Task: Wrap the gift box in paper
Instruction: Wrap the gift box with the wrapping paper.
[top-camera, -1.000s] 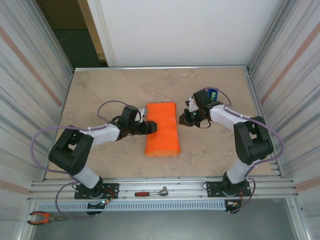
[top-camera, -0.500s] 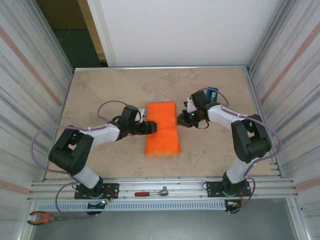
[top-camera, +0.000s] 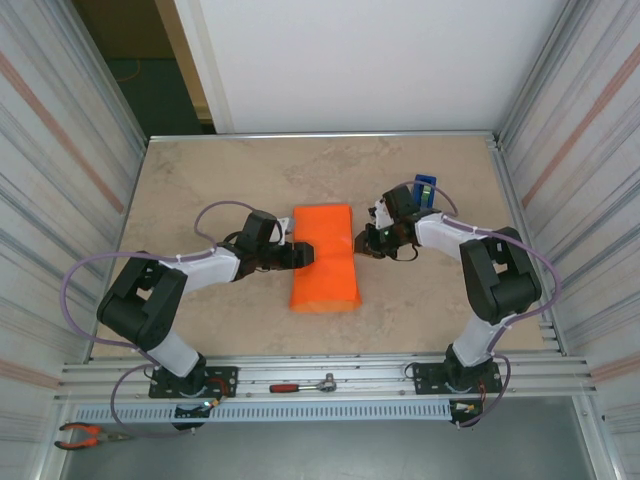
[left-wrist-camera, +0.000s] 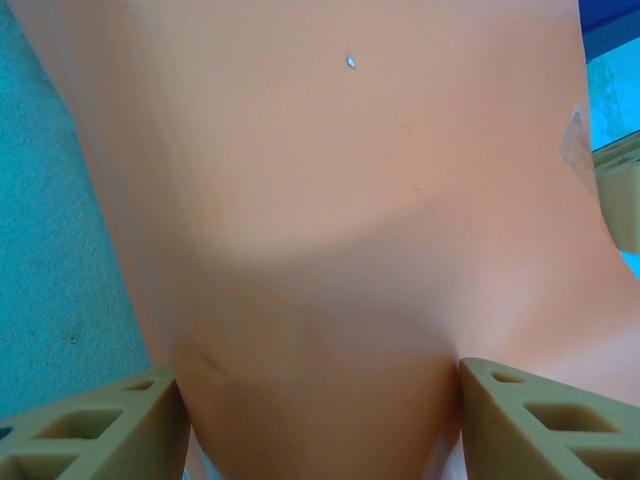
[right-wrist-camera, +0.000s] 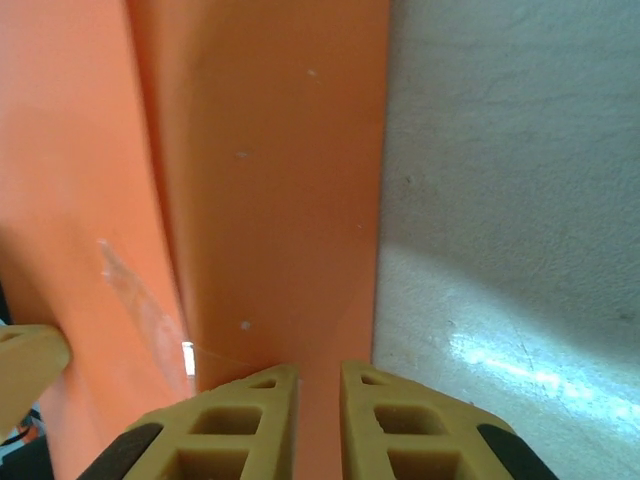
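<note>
The orange paper (top-camera: 323, 258) lies folded into a long parcel at mid-table; the gift box is hidden inside it. My left gripper (top-camera: 308, 253) is at the parcel's left edge. In the left wrist view the paper (left-wrist-camera: 330, 200) bulges between its two fingers (left-wrist-camera: 90, 430), touching both. My right gripper (top-camera: 360, 240) sits at the parcel's right edge. In the right wrist view its fingertips (right-wrist-camera: 260, 400) stand over a flat flap of paper (right-wrist-camera: 280, 180), with a narrow gap and nothing between them. A strip of clear tape (right-wrist-camera: 135, 290) lies on the paper to the left.
A blue tape dispenser (top-camera: 425, 187) stands just behind the right gripper. Corrugated metal walls close in left and right. A red-handled ratchet (top-camera: 302, 385) lies on the front rail and pliers (top-camera: 85, 435) at the bottom left. Bare stone tabletop (top-camera: 220, 180) surrounds the parcel.
The right gripper has slid slightly left to the parcel's right edge and its jaws have parted a little. The left arm and the parcel have not moved.
</note>
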